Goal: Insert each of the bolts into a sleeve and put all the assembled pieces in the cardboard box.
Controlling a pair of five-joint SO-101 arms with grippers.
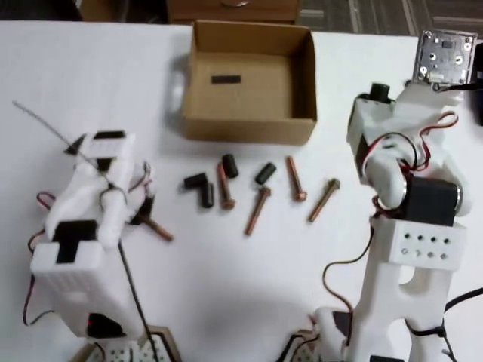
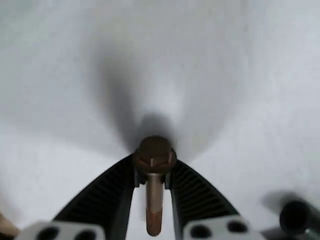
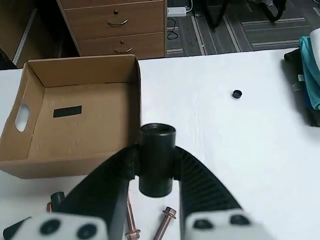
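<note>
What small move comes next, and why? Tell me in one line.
Probably bring the left gripper, shut on the copper-coloured hex-head bolt, toward the right gripper, shut on the black cylindrical sleeve, and line the shank up with the sleeve's open bore: both parts are held but apart.

No readable text; black label in cardboard box (image 1: 249, 113) shows no legible print

A white, matte table top (image 1: 249, 302) spans the foreground. Beyond its far edge stands a brown wooden drawer unit (image 3: 115, 30) with curved metal handles (image 3: 116, 22), on a grey striped carpet floor (image 3: 260, 30). Dark furniture legs (image 3: 220, 12) stand on the carpet. Diffuse light leaves soft grey shadows on the table.
</note>
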